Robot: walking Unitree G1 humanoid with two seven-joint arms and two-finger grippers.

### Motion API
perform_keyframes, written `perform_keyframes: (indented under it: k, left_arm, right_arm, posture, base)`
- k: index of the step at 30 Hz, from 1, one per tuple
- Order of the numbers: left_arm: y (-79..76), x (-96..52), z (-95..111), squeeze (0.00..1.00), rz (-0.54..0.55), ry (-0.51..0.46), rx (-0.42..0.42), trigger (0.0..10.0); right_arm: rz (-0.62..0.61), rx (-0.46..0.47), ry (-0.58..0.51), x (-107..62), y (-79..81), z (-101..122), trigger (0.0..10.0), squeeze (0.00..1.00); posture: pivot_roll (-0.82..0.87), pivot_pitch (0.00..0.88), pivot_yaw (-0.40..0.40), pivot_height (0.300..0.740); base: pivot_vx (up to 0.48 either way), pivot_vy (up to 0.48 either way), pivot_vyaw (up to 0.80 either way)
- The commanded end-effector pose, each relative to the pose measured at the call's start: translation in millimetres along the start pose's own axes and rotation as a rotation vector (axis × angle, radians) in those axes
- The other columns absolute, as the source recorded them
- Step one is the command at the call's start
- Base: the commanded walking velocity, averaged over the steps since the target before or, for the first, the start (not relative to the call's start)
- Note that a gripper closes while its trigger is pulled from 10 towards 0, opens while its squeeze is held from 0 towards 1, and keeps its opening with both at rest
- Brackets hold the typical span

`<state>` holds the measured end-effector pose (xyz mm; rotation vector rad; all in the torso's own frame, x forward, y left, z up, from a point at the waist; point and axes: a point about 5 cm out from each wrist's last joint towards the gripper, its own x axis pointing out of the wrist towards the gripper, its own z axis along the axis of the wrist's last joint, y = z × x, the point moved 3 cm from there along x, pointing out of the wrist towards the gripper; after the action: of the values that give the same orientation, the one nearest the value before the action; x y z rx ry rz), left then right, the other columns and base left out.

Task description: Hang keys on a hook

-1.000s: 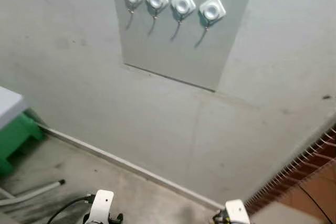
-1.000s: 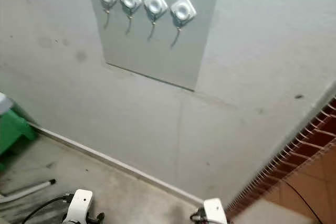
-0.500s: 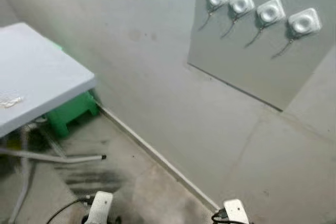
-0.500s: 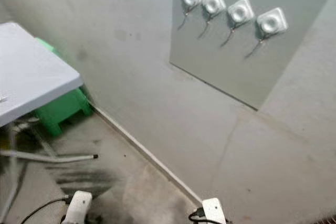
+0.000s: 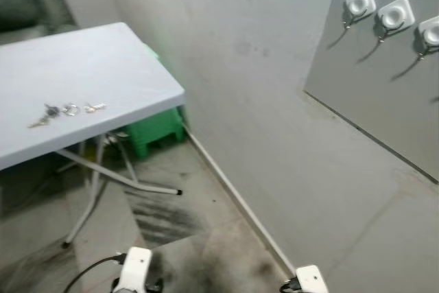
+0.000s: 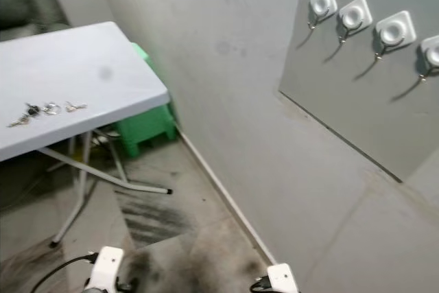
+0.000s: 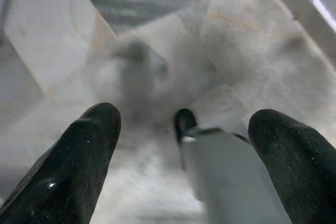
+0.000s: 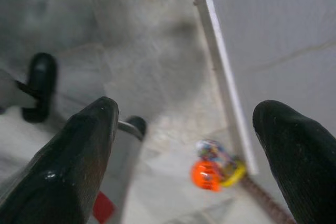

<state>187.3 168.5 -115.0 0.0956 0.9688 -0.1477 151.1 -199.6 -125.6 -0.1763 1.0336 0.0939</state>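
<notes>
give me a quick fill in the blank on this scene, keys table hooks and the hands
1. The keys lie on the ____ table.
2. The hooks are fixed to a panel on the ____.
3. Under the table stands a ____ stool.
4. The left hand holds ____.

Missing words: white; wall; green; nothing

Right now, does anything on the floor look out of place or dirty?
Yes. A small orange and yellow object lies on the floor against the baseboard, like something dropped there. The floor also has dark smudges and streaks near the table.
</notes>
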Motion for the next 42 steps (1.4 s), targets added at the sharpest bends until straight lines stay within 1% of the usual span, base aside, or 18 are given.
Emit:
perform_keyframes:
  k: [1, 10, 15, 21, 24, 26, 30, 31, 32, 33, 34, 35, 36, 37, 39, 40, 41, 42]
  left_arm:
    - [11.7, -2.2, -4.1, 0.0, 0.024, 0.016, -0.005, 10.0]
    - [9.6, -2.0, -4.7, 0.0, 0.021, 0.016, -0.012, 10.0]
    - [8.5, -0.6, 1.1, 0.0, 0.021, 0.004, -0.013, 10.0]
    - [7.9, 0.3, 6.9, 0.0, 0.02, -0.016, -0.016, 10.0]
    - [6.8, 1.3, 14.4, 0.0, 0.014, -0.046, -0.017, 10.0]
    - [6.1, 1.8, 20.0, 0.0, 0.008, -0.069, -0.017, 10.0]
    - [6.0, 2.7, 38.8, 0.0, 0.003, -0.145, -0.012, 10.0]
    - [5.9, 2.7, 50.7, 0.0, -0.002, -0.192, 0.006, 10.0]
    - [6.1, 2.0, 62.3, 0.0, -0.013, -0.242, 0.004, 10.0]
    - [6.1, 2.0, 62.3, 0.0, -0.013, -0.242, 0.004, 10.0]
    - [6.6, 1.2, 72.7, 0.0, -0.02, -0.286, 0.001, 10.0]
    - [6.9, 0.7, 77.3, 0.0, -0.023, -0.305, -0.003, 10.0]
    - [7.9, -0.9, 87.8, 0.0, -0.022, -0.352, 0.003, 10.0]
    - [7.9, -0.9, 87.8, 0.0, -0.022, -0.352, 0.003, 10.0]
    - [8.4, -6.3, 114.8, 0.0, -0.022, -0.47, 0.044, 10.0]
    - [8.1, -8.2, 122.6, 0.0, -0.026, -0.505, 0.054, 10.0]
    - [7.1, -11.5, 135.3, 0.0, -0.035, -0.556, 0.077, 10.0]
    - [5.3, -13.8, 142.2, 0.0, -0.045, -0.587, 0.11, 10.0]
  right_arm:
    - [0.011, 0.013, -0.036, 3.0, 6.1, 13.4, 10.0, 0.0]
    - [0.01, 0.021, -0.037, 3.3, 6.3, 14.6, 10.0, 0.0]
    - [0.005, 0.023, -0.048, 4.1, 3.8, 20.0, 10.0, 0.0]
    - [-0.002, 0.028, -0.053, 4.0, 1.7, 20.9, 10.0, 0.0]
    - [0.004, 0.061, -0.077, 3.9, 1.9, 24.2, 10.0, 0.0]
    - [0.005, 0.091, -0.095, 4.0, 0.6, 27.6, 10.0, 0.0]
    - [0.012, 0.113, -0.17, 4.3, -1.8, 44.4, 10.0, 0.0]
    - [0.019, 0.114, -0.215, 4.1, -2.6, 55.0, 10.0, 0.0]
    - [0.026, 0.113, -0.259, 3.6, -3.0, 64.7, 10.0, 0.0]
    - [0.026, 0.113, -0.259, 3.6, -3.0, 64.7, 10.0, 0.0]
    - [0.033, 0.113, -0.301, 2.8, -3.4, 73.8, 10.0, 0.0]
    - [0.035, 0.112, -0.32, 2.4, -3.4, 78.1, 10.0, 0.0]
    - [0.044, 0.115, -0.369, 1.0, -3.2, 88.9, 10.0, 0.0]
    - [0.044, 0.115, -0.369, 1.0, -3.2, 88.9, 10.0, 0.0]
    - [0.052, 0.119, -0.499, -4.5, -4.4, 117.1, 10.0, 0.0]
    - [0.054, 0.123, -0.538, -6.7, -4.8, 125.4, 10.0, 0.0]
    - [0.073, 0.121, -0.599, -10.4, -3.0, 139.3, 10.0, 0.0]
    - [0.095, 0.105, -0.631, -12.7, 0.1, 147.0, 10.0, 0.0]
  posture:
    - [-0.04, 0.0, -0.008, 0.74]
    - [-0.04, 0.0, -0.009, 0.74]
    - [-0.04, 0.0, -0.014, 0.74]
    - [-0.05, 0.0, -0.013, 0.74]
    - [-0.05, 0.0, -0.015, 0.74]
    - [-0.05, 0.0, -0.012, 0.74]
    - [-0.06, 0.0, -0.009, 0.74]
    - [-0.06, 0.0, -0.009, 0.74]
    - [-0.06, 0.0, -0.009, 0.74]
    - [-0.06, 0.0, -0.009, 0.74]
    - [-0.06, 0.0, -0.01, 0.74]
    - [-0.06, 0.0, -0.009, 0.74]
    - [-0.06, 0.0, -0.007, 0.74]
    - [-0.06, 0.0, -0.007, 0.74]
    - [-0.06, 0.0, -0.008, 0.74]
    - [-0.06, 0.0, -0.005, 0.74]
    - [-0.06, 0.0, -0.005, 0.74]
    - [-0.06, 0.0, 0.0, 0.74]
  base:
    - [0.0, 0.0, 0.8]
    - [0.0, 0.0, 0.8]
    - [0.0, 0.0, 0.8]
    - [0.0, 0.0, 0.8]
    - [0.0, 0.0, 0.8]
    - [0.0, 0.0, 0.0]
    - [0.0, 0.0, 0.0]
    - [0.0, 0.0, 0.0]
    - [0.0, 0.0, 0.0]
    - [0.0, 0.0, 0.0]
    - [0.0, 0.0, 0.0]
    - [0.0, 0.0, 0.0]
    - [0.0, 0.0, 0.0]
    - [0.0, 0.0, 0.0]
    - [0.0, 0.0, 0.0]
    - [0.0, 0.0, 0.0]
    - [0.0, 0.0, 0.0]
    - [0.0, 0.0, 0.0]
